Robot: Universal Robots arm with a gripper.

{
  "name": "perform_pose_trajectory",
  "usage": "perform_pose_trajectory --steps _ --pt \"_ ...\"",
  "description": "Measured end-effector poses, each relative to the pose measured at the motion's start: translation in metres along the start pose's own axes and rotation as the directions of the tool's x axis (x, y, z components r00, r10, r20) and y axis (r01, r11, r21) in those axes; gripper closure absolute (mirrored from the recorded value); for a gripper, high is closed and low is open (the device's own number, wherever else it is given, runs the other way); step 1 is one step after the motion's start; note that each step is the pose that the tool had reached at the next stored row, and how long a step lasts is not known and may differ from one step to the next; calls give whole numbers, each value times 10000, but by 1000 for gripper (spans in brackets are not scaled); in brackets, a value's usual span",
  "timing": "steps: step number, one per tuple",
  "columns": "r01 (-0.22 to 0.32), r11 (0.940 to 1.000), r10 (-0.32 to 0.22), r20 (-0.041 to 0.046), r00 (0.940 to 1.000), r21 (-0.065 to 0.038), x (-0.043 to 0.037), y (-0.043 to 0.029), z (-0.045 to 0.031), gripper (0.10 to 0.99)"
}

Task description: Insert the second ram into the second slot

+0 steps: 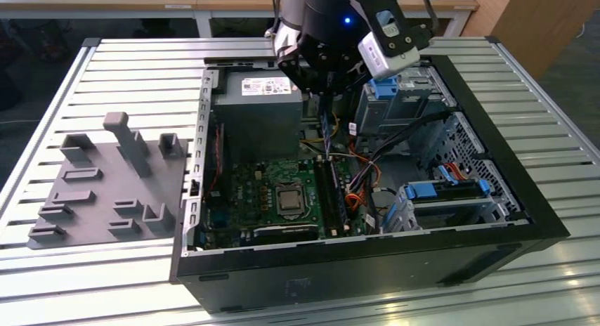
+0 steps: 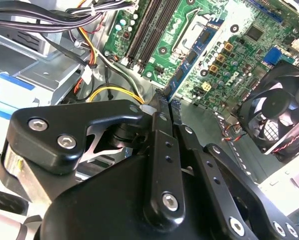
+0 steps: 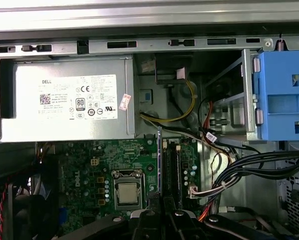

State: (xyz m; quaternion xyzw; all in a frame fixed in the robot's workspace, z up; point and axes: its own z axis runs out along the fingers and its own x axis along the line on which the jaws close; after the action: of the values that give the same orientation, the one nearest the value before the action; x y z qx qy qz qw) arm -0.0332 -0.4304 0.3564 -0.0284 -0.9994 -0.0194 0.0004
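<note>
While the tool point(image 1: 322, 90) clamps it, the second ram point(image 3: 159, 160) hangs clear.

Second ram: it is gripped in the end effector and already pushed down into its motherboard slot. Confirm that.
Not seated. The second ram is gripped in the end effector, but it is not in a slot. The exterior view shows it hanging upright above the motherboard slots, up beside the power supply.
</note>
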Motion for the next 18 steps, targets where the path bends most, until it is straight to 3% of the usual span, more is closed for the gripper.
perform_pose_trajectory --steps 18 --pt "0 10000 0 0 10000 0 -1 -13 49 949"
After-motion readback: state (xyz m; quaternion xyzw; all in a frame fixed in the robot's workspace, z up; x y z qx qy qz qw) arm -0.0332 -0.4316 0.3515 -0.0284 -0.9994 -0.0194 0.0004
